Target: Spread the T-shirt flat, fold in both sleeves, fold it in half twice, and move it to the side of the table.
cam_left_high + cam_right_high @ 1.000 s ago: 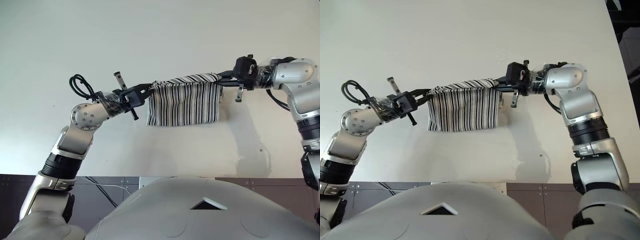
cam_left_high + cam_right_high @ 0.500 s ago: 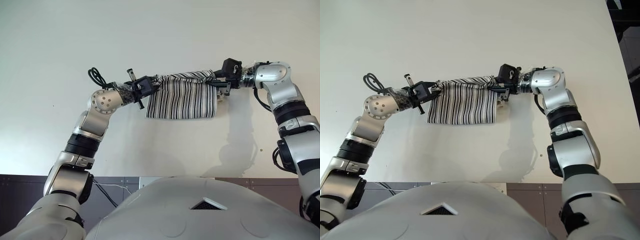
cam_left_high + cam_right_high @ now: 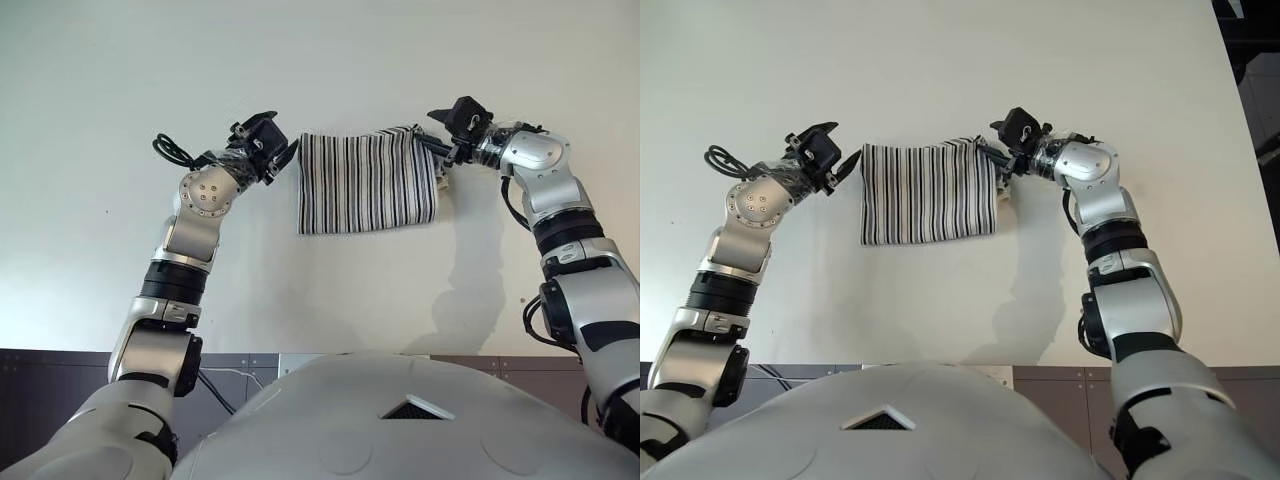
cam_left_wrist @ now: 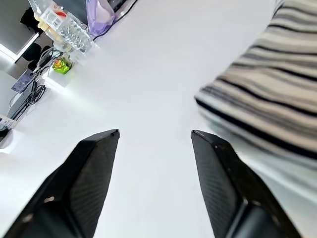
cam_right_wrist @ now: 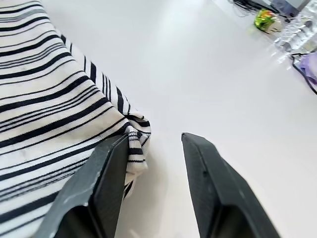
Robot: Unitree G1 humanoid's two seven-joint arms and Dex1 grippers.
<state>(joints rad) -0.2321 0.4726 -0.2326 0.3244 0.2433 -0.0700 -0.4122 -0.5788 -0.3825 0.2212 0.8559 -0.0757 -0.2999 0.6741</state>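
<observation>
The T-shirt (image 3: 367, 182) lies on the white counter (image 3: 300, 60) as a compact striped rectangle, folded down to a small block with its black and white stripes running near to far. It sits toward the far part of the counter, between the two arms. The left end effector (image 4: 155, 133) hangs just left of the shirt's far left corner, its two dark fingers (image 4: 94, 163) spread wide with only bare counter between them and not touching the cloth. The right end effector (image 5: 154, 140) is at the far right corner, also spread. A small bunched tip of the striped fabric lies against the inner side of one finger (image 5: 111, 168), while the other finger stands apart from it, so nothing is pinched. The shirt's near edge looks straight and flat; the far right corner is slightly rumpled. Well away along the counter stand a clear plastic container (image 4: 62, 27), a purple object (image 4: 99, 12) and a small green object (image 5: 267, 20).
</observation>
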